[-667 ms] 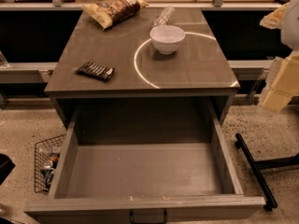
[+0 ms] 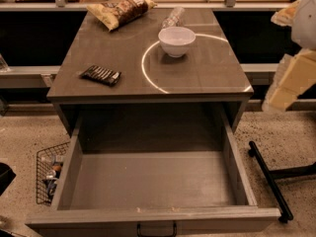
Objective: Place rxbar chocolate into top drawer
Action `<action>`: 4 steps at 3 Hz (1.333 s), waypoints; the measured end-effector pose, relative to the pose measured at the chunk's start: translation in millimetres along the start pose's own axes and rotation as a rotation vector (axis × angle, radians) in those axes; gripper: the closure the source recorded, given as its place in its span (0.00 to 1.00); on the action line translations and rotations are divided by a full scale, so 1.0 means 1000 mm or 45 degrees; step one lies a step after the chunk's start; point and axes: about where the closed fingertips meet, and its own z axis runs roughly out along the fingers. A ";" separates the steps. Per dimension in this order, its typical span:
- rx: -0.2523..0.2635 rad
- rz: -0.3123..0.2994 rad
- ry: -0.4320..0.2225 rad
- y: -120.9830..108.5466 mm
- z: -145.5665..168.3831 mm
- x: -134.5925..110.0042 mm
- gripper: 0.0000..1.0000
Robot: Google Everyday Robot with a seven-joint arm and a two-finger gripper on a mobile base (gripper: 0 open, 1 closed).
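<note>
The rxbar chocolate (image 2: pixel 101 75), a flat black bar with pale print, lies on the left part of the grey cabinet top (image 2: pixel 207 78). The top drawer (image 2: pixel 153 181) is pulled wide open below it, with a bare flat bottom and a small black handle (image 2: pixel 156 229) on the front panel. My gripper (image 2: pixel 289 80) shows as pale cream blocks at the right edge, level with the cabinet top, off to its right and far from the bar. It holds nothing that I can see.
A white bowl (image 2: pixel 176 40) stands mid-top, with a clear plastic bottle (image 2: pixel 173 17) lying behind it and a yellow-and-brown chip bag (image 2: pixel 121 8) at the back left. A wire basket (image 2: pixel 49 172) sits on the floor at the left. A black stand leg (image 2: pixel 269 179) lies at the right.
The pale gripper at the right edge has shifted slightly left and up. The bar, the bowl and the drawer have not moved.
</note>
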 end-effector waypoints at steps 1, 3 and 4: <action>0.063 0.055 -0.180 -0.035 0.025 -0.008 0.00; 0.127 0.130 -0.660 -0.103 0.083 -0.064 0.00; 0.088 0.164 -0.855 -0.113 0.109 -0.099 0.00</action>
